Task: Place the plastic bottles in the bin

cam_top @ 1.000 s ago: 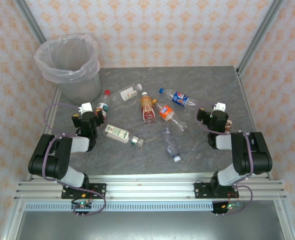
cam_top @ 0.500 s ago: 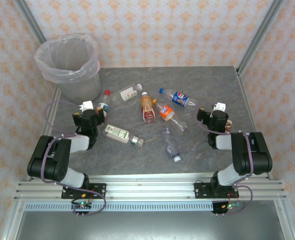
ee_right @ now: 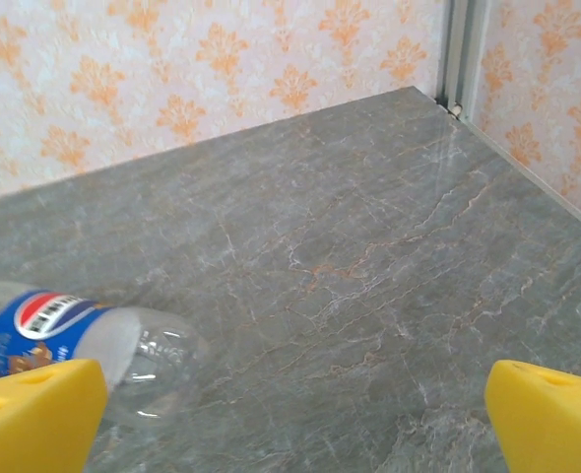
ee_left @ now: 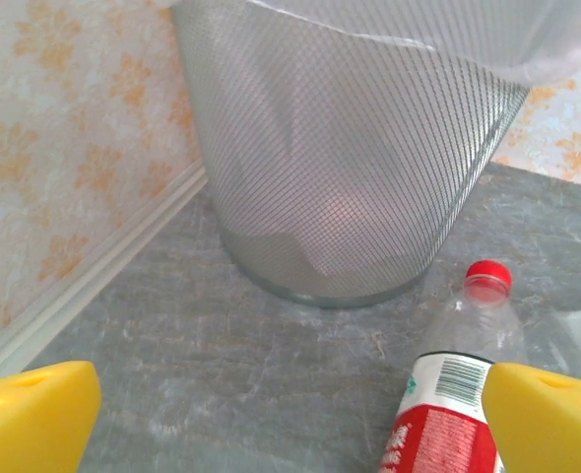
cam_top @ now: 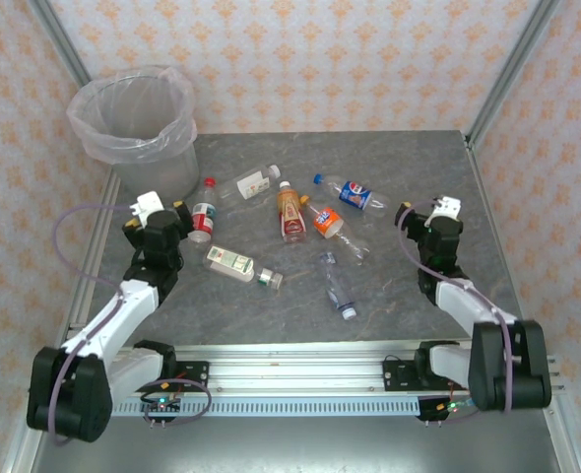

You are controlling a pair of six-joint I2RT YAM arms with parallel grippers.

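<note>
Grey tabletop (cam_top: 399, 296): the plastic bottles (cam_top: 292, 212) lie scattered mid-surface, the bin (cam_top: 158, 172) at its far-left corner. The left gripper (ee_left: 290, 399), fingers spread, frames a red-capped bottle (ee_left: 458, 394), seemingly for pickup; the right gripper (ee_right: 295, 399) gapes too.

You can read one brand: Pepsi roundel on the blue-label bottle (ee_right: 39, 327), just above the right gripper's (ee_right: 295, 422) left-side jaw. Barcode on the red-cap bottle (ee_left: 453, 389) beside the left gripper's (ee_left: 290, 419) right-side jaw; digits illegible.
</note>
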